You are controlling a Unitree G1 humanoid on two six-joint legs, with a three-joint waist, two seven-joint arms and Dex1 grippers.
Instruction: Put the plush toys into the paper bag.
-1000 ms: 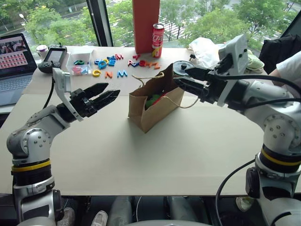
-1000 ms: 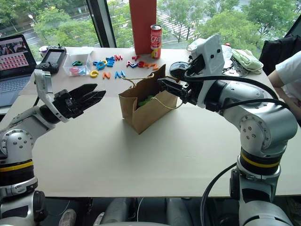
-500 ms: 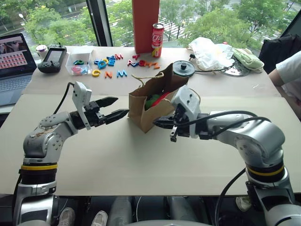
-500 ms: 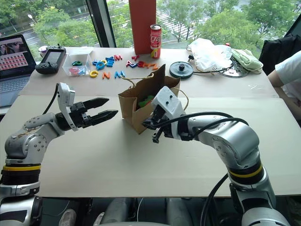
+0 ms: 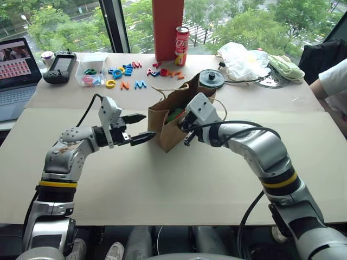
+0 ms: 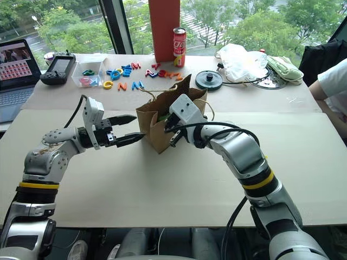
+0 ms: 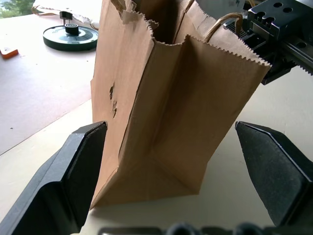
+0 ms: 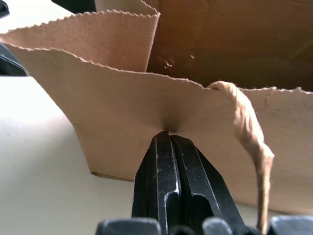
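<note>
Though hidden overhead — right end effector (image 8: 168,139) tip-to-paper bag (image 8: 112,117)

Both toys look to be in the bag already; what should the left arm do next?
Probably ease the open left gripper forward to straddle the paper bag and steady it. The right gripper is shut, tips pressed against the bag's wall, and red and green toys show inside.

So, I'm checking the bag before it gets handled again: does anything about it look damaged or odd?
Yes. The paper bag has small tears on its side wall, and the shut right gripper presses its front panel, puckering the paper. It stands upright, with the toys inside.
</note>
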